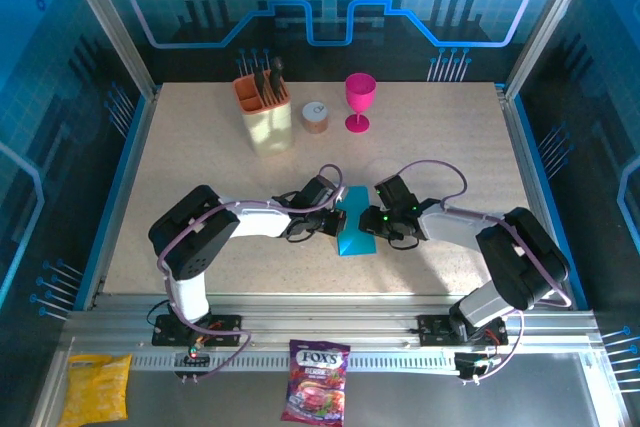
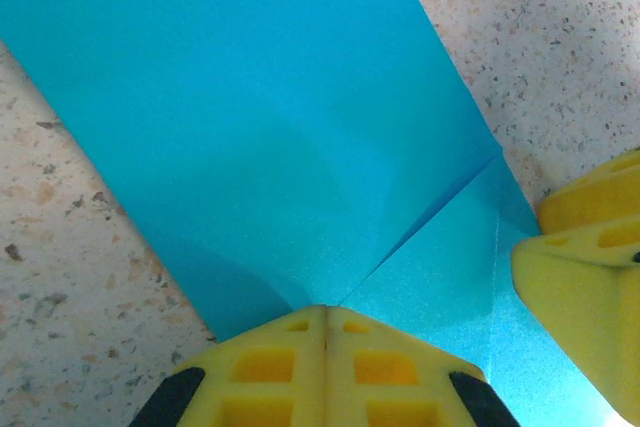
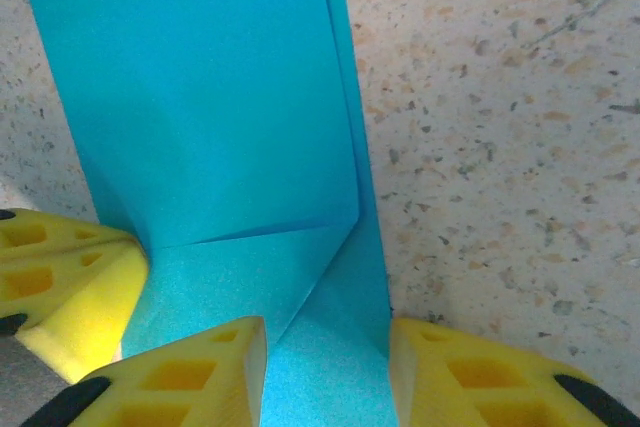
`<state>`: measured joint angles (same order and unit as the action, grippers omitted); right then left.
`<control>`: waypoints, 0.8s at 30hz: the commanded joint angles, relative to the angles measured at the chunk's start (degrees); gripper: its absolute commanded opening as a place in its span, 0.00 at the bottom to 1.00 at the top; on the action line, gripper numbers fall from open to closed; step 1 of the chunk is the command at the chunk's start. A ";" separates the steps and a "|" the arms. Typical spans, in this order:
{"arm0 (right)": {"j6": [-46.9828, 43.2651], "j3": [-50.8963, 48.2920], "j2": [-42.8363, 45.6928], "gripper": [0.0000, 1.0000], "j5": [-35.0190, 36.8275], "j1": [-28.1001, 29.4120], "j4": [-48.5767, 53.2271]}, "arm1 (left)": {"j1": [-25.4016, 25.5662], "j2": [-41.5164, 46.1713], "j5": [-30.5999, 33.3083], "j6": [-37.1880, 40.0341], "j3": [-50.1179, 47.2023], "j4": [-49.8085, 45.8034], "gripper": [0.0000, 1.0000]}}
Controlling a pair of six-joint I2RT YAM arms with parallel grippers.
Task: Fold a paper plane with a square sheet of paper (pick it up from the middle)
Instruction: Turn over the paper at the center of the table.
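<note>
Thin cyan-blue square paper sheet (image 1: 355,230), counter (image 1: 200,167) centre: early folds creased, your plane unfinished. Left fingers (image 2: 270,377) shut; right fingers (image 3: 190,377) narrowly parted.

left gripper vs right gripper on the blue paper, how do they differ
The left gripper has its jaws shut, tips together at the paper's diagonal crease; the right gripper has its jaws apart, a folded strip of paper between the tips. The left gripper reaches the paper from the left of the top view, the right gripper from the right. Both are yellow-tipped and low over the same cyan sheet.
</note>
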<state>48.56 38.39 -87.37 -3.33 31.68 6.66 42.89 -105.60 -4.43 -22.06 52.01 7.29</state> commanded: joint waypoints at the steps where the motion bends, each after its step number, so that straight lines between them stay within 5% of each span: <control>1: 2.20 0.20 -1.06 0.39 -6.68 3.19 -5.95 | -0.36 0.47 -0.61 1.23 -2.18 -4.23 0.03; 24: -0.45 -3.53 -0.22 0.49 -6.58 -2.07 -13.82 | -0.46 0.55 -0.98 1.50 -2.64 -4.19 0.03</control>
<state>49.89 36.25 -87.77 -9.08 30.83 -2.70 42.78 -105.03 -4.43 -22.02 51.16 7.84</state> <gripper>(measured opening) 0.488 0.052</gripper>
